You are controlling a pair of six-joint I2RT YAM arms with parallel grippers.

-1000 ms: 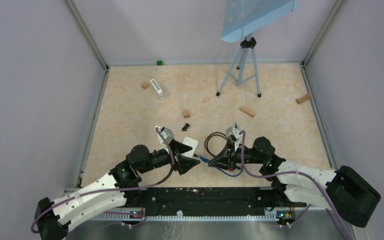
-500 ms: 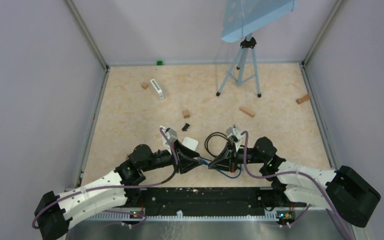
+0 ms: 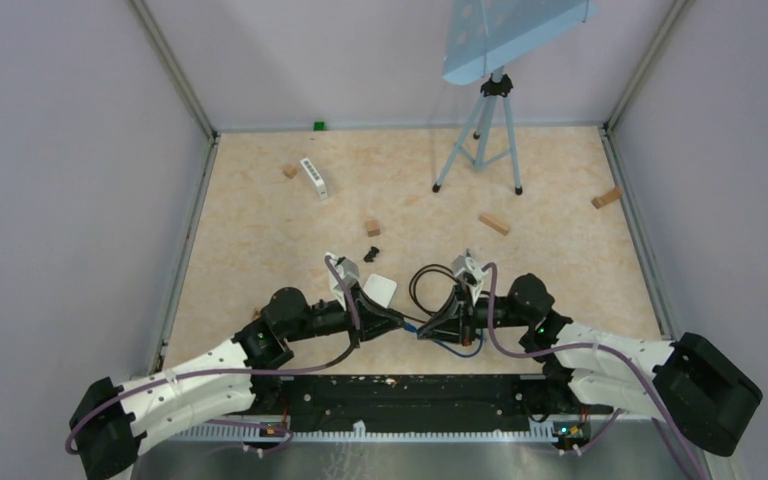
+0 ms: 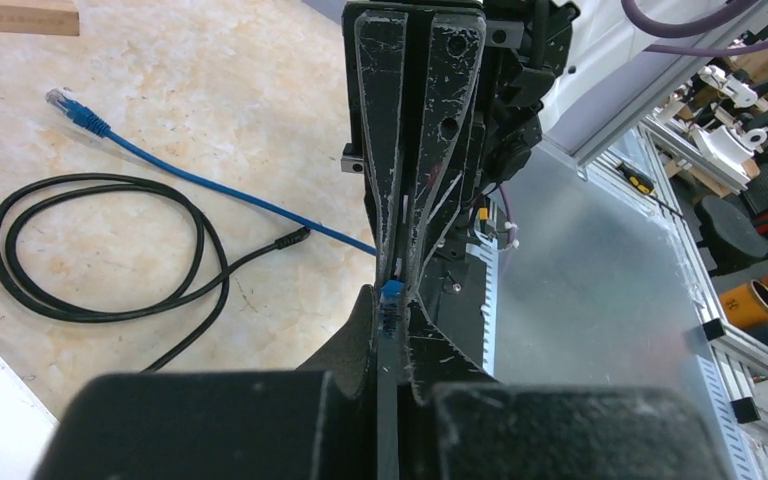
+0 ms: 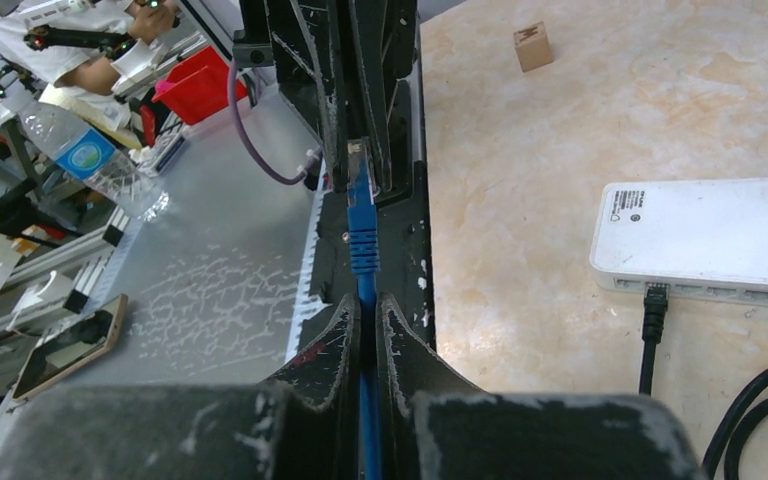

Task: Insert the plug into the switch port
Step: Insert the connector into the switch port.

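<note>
Pinches the blue booted network plug [image 5: 358, 195] with the right tool [image 5: 362, 305], fingers pressed together on the cord right behind the boot, leaving the clear tip jutting straight ahead and free for a second hold. Meets that tip head-on with the left tool [image 4: 390, 310], fingers drawn in to a narrow slot and, judging by both wrist views, clamped on the plug's front end. Holds the plug in the air between the two tools, not yet at any port. Looks like a hand-over or regrip, probably to gain a firmer, squarer hold on the plug body than with a pinch on soft cord. Lets the thin blue patch cord [image 4: 210, 185] trail loose from the right tool across the beige counter [image 5: 560, 130], slack enough not to tug. Finds the white rectangular plastic switch box [image 5: 720, 235] lying flat to the left of the right tool, port row turned toward the tool side, with a black round cable [image 5: 648, 340] already seated in one port. Calls next for confirming one hold before releasing the other, then swinging the tip toward a free port.
</note>
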